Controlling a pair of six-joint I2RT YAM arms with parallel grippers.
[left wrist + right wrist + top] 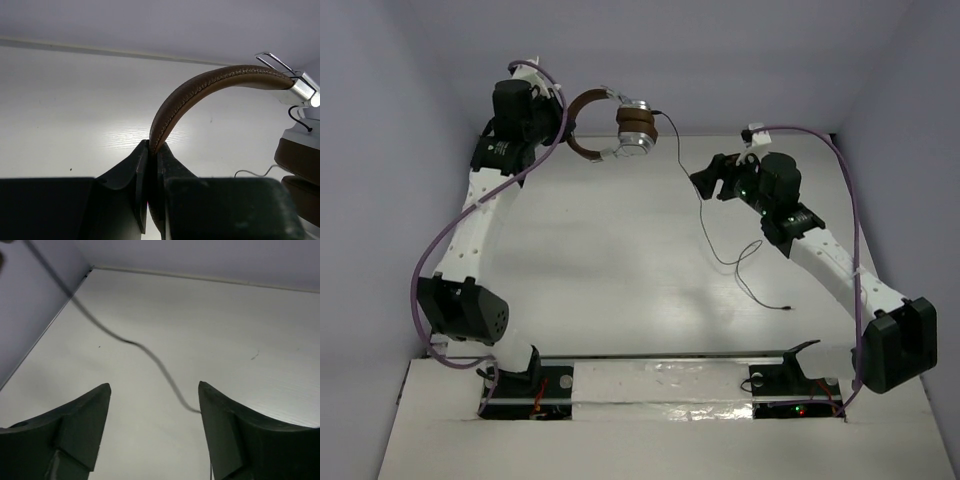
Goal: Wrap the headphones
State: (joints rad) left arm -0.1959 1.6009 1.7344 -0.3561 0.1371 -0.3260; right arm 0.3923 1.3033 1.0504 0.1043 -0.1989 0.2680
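Your left pincer [150, 149] is clamped on the brown headband [200, 87] of the headphones [632, 130], held up over the far side of the bench [600, 270]; their thin black cable [705, 215] trails down just beside your right pincer [154, 386], which is spread wide

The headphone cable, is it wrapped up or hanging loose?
Loose: the cable trails from the headphones down across the table, with no turns wound around them.

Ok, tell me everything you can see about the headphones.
The headphones are held up above the table, their brown stitched headband pinched by the left gripper. Silver cups with brown pads sit together at one end. The thin black cable trails loose down to the table, unwrapped, passing the open right gripper.
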